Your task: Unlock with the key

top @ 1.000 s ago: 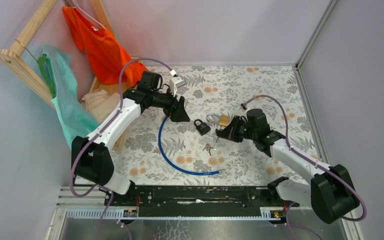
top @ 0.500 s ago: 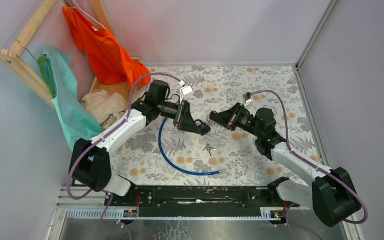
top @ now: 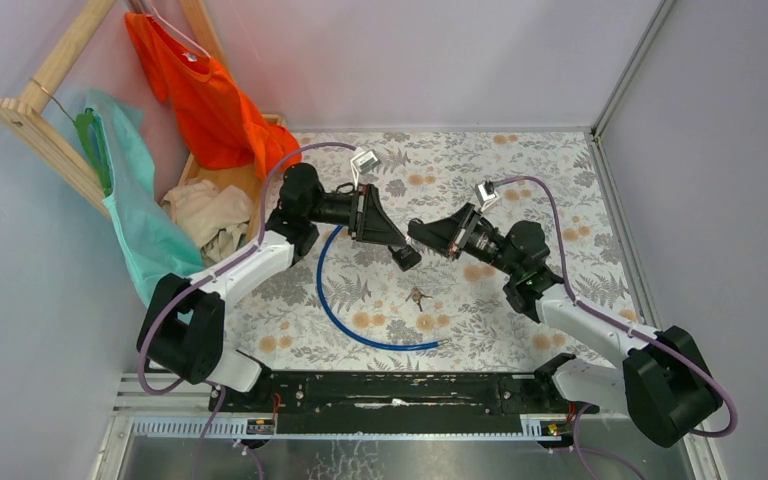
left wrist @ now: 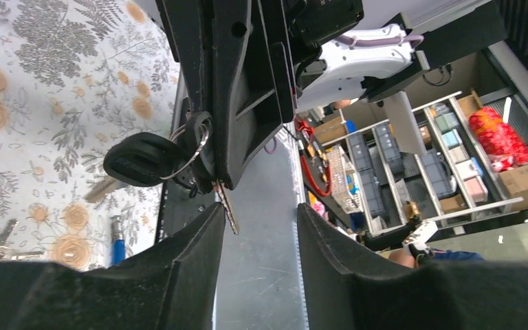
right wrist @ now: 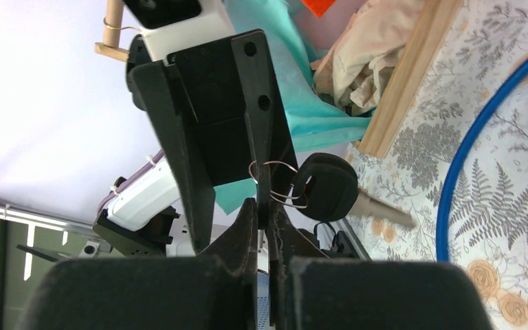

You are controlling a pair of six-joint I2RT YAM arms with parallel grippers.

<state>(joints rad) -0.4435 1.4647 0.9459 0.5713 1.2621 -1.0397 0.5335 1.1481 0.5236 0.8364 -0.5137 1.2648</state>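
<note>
Right wrist view has the key [right wrist: 326, 185] centre-right, dangling by its wire ring [right wrist: 275, 163] from the right gripper [right wrist: 262, 206], whose fingers are clenched at the ring. Facing it, the left gripper [left wrist: 258, 213] has its fingers spread, grasping nothing. A second ago the two were apart, the right one low over the table [top: 520, 170]. Now they meet mid-frame, probably for a handover onto the key's head.

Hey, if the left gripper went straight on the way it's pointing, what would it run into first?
The left gripper would likely meet the silver key poking from the shut right gripper facing it, the black-headed key dangling beside. Depth is unclear.
</note>
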